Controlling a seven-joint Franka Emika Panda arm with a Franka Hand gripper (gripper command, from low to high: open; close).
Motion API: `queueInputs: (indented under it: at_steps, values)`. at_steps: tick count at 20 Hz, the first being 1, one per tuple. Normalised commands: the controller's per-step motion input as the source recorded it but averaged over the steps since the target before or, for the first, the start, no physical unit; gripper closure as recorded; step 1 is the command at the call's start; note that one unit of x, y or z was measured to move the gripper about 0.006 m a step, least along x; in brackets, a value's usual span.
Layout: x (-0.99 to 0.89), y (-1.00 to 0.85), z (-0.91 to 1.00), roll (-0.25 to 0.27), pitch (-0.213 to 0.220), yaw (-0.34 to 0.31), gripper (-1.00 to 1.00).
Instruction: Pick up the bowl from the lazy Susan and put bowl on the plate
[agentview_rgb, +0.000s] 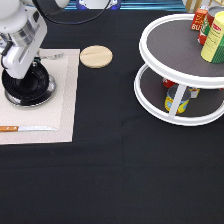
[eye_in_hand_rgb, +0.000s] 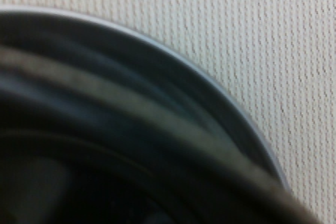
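Note:
The glossy black bowl (agentview_rgb: 31, 84) is held over the silver plate (agentview_rgb: 35, 103) on a cream placemat at the exterior view's left. My gripper (agentview_rgb: 14, 69) is down at the bowl's far rim, and the white hand covers that side of the bowl. The wrist view shows the bowl's ridged black inside (eye_in_hand_rgb: 112, 150) from very close, with a thin strip of the plate's rim (eye_in_hand_rgb: 241, 118) next to it. The white two-tier lazy Susan (agentview_rgb: 180, 75) stands at the exterior view's right, with no bowl on it.
A round light-wood disc (agentview_rgb: 96, 56) lies beside the placemat (agentview_rgb: 67, 100). A knife (agentview_rgb: 25, 128) lies on the placemat's lower edge and a fork (agentview_rgb: 52, 56) near its top. Cans (agentview_rgb: 215, 37) stand on the lazy Susan's upper tier, and another can (agentview_rgb: 176, 99) on its lower tier.

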Motion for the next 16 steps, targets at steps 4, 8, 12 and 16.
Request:
queueInputs:
  at_steps: [4,8,12,16]
  values:
    - [0.48,0.02,-0.05,-0.024,0.243,0.002,-1.0]
    - [0.29,0.0,0.0,-0.016,0.223,0.0,-1.0]
    - [0.33,0.01,0.17,-0.031,0.214,0.0,-1.0]
    - [0.37,0.05,0.65,-0.039,0.22,0.0,-1.0]
